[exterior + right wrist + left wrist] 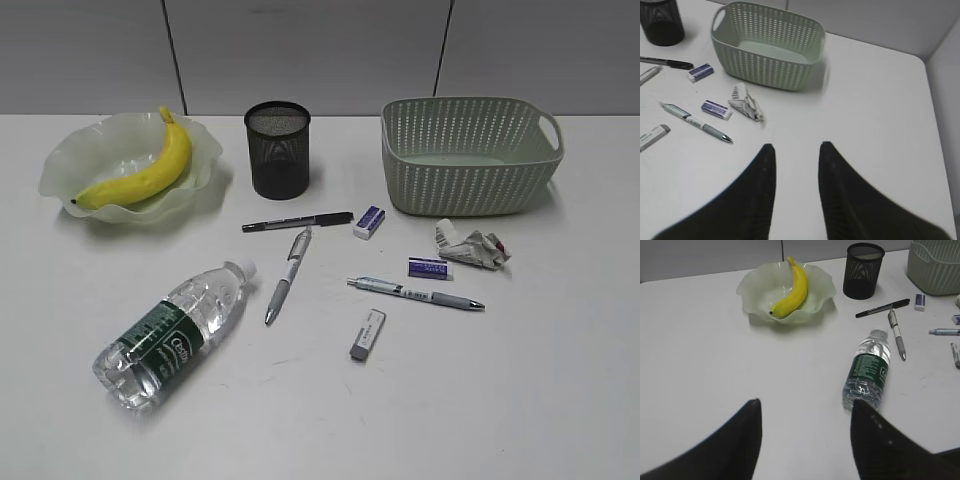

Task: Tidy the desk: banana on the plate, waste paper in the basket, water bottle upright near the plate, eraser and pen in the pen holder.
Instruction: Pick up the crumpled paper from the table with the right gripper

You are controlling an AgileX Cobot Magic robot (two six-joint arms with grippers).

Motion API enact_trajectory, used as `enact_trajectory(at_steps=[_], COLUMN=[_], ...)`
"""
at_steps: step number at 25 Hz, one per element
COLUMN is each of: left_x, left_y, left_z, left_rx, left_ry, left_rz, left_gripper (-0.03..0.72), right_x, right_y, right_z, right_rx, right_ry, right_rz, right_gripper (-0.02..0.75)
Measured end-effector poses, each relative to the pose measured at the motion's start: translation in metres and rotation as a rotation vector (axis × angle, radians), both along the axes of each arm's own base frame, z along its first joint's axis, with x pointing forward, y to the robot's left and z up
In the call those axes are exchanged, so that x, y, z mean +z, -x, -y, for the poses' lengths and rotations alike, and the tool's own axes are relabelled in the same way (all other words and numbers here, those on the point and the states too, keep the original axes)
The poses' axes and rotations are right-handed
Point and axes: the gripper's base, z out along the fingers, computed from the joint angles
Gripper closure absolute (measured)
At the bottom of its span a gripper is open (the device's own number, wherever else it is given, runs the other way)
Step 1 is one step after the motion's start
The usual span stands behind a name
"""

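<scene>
The banana (140,172) lies in the wavy-rimmed plate (205,140) at the back left of the desk (560,380). The water bottle (175,333) lies on its side at front left. Three pens (297,222) (288,275) (415,294) and three erasers (369,222) (430,268) (367,334) are scattered mid-desk. The waste paper (472,246) sits in front of the basket (468,160). The black mesh pen holder (278,150) stands upright. My left gripper (806,402) hangs open just short of the bottle's base (866,375). My right gripper (797,145) is open over bare desk, right of the paper (746,102).
A grey partition wall runs behind the desk. The desk's right edge and rounded far corner (920,62) show in the right wrist view. Neither arm shows in the exterior view.
</scene>
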Motion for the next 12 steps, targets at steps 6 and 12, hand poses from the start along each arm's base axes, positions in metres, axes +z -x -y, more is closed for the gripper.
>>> enact_trajectory(at_steps=[6,12], left_x=[0.0,0.0], left_y=[0.002,0.002], left_z=[0.0,0.0], left_rx=[0.0,0.001], left_ry=[0.005,0.005], left_rz=[0.011,0.011], left_gripper=[0.269,0.276], right_x=[0.016,-0.013], right_y=[-0.102,-0.188], right_z=[-0.027,-0.073], right_rx=[0.154,0.28], right_ry=[0.079,0.143], right_rz=[-0.219,-0.436], right_gripper=[0.413,0.283])
